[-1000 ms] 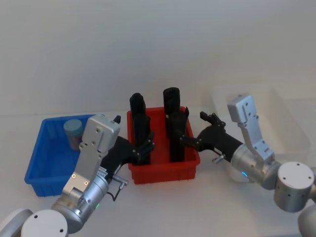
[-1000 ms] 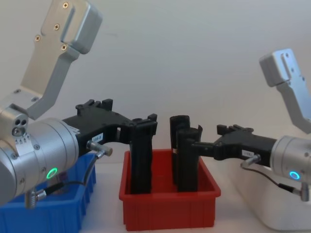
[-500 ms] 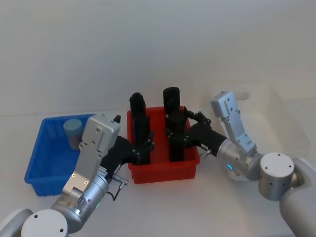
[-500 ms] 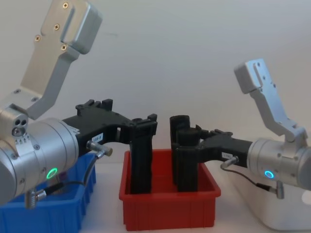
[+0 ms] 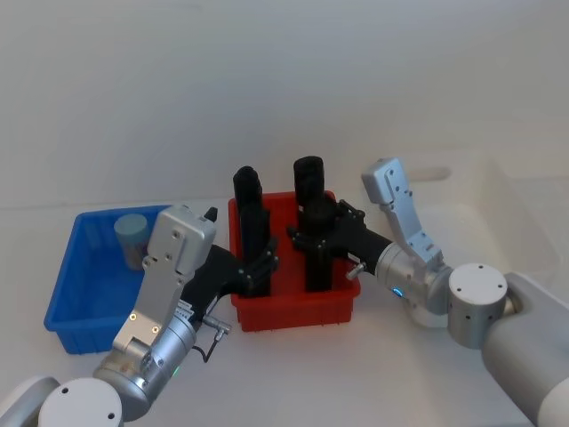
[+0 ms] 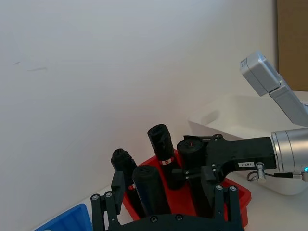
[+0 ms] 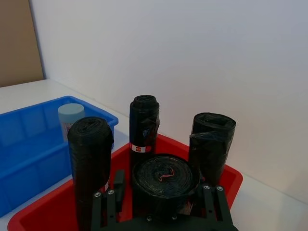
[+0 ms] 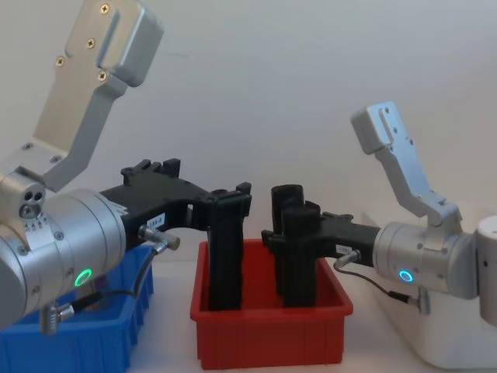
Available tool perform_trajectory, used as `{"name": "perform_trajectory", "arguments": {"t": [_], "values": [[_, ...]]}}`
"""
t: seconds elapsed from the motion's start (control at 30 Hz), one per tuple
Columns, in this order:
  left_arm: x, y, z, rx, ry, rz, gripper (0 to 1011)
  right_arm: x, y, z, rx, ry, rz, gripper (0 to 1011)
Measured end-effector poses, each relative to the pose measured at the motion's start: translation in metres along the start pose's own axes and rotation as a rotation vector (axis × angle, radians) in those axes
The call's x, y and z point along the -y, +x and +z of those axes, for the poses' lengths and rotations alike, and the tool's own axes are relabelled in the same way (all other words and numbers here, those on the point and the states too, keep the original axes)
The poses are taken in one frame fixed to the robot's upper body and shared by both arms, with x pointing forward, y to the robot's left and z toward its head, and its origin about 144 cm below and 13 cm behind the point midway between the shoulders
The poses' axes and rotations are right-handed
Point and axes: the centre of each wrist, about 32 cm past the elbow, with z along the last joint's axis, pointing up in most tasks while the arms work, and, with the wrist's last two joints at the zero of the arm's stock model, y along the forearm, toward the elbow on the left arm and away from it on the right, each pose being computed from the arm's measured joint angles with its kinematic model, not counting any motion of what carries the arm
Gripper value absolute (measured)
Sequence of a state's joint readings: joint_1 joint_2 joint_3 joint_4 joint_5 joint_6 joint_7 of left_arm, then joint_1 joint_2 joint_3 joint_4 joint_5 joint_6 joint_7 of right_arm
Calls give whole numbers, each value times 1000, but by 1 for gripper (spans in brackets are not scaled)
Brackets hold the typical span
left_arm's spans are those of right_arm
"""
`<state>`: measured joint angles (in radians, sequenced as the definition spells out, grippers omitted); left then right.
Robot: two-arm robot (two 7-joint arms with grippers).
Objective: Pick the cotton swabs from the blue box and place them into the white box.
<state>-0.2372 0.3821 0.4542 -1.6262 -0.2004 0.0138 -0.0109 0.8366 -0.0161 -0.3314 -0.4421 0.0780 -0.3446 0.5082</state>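
One cotton swabs tub (image 5: 132, 233) with a pale blue lid stands upright in the far part of the blue box (image 5: 76, 302) at the left; the right wrist view shows the tub (image 7: 70, 115) too. At the right sits the white box (image 5: 516, 222). My left gripper (image 5: 262, 264) hangs open over the red bin's left side, its fingers (image 6: 103, 209) spread beside a black roll. Over the same bin, my right gripper (image 5: 313, 236) is open around the front right black roll (image 7: 163, 178), one finger (image 7: 211, 202) at either side.
The red bin (image 5: 293, 311) stands between the blue and white boxes and holds several tall black rolls (image 5: 246, 191) upright. Both arms reach over it from either side. A plain white wall rises behind the table.
My right gripper has swung left from beside the white box to the front right black roll in the red bin. The left arm has stayed still.
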Motion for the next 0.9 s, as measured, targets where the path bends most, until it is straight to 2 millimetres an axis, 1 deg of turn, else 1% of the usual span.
{"name": "perform_trajectory", "arguments": {"t": [0.03,0.13,0.27,0.33,0.47,0.7,0.87,0.9], "values": [[0,0,0,0,0,0,1000,0,0,0,0,0,0,863],[0,0,0,0,0,0,1000,-4,0,0,-3,-1,3,759],[0,0,0,0,0,0,1000,-6,1,0,-4,2,5,661],[0,0,0,0,0,0,1000,-7,1,0,-4,4,5,566],[0,0,0,0,0,0,1000,-9,1,2,-4,16,3,527],[0,0,0,0,0,0,1000,-8,1,13,0,71,-14,487],[0,0,0,0,0,0,1000,1,-1,28,-7,119,-43,473],[0,0,0,0,0,0,1000,4,-3,34,-8,138,-55,465]]}}
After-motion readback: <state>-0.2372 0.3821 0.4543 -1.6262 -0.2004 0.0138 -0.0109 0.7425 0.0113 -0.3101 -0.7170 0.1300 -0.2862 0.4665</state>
